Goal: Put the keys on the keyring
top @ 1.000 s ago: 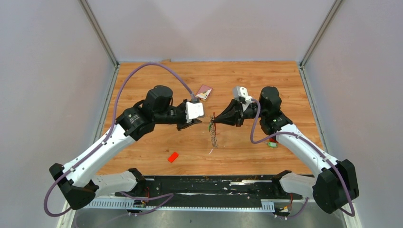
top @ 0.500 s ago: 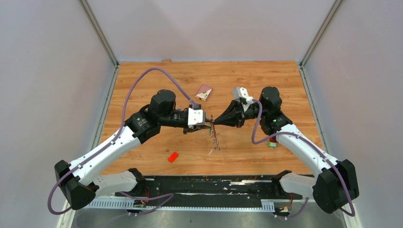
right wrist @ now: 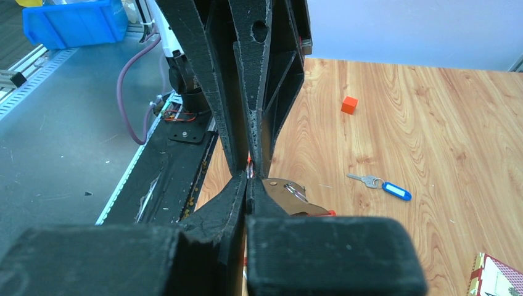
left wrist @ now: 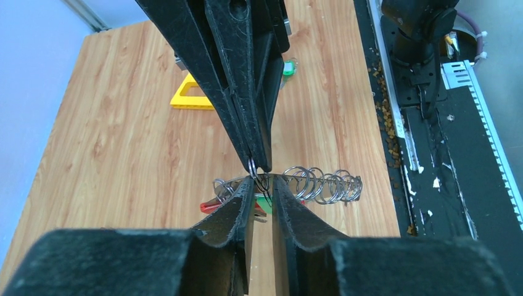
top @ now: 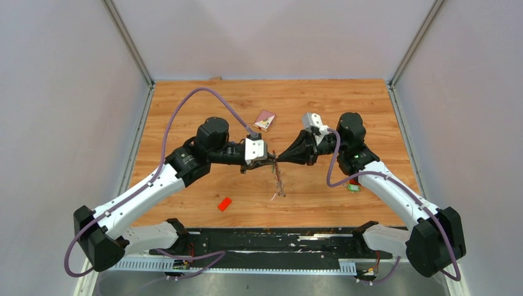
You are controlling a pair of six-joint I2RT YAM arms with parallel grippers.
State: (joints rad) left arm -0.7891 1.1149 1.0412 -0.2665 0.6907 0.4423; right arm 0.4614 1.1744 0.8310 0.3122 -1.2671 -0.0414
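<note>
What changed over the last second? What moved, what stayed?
The left gripper swung right until its tips meet the right gripper at the keyring; whether it gripped anything is unclear. The right gripper stayed shut on the keyring; the orange-red block did not move.

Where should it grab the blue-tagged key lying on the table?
By the blue tag, pinched across its narrow sides and approached straight from above. The key lies flat on the wooden table with open space around it. Its tag looks chunkier than the thin metal blade, so it probably offers a surer hold.
</note>
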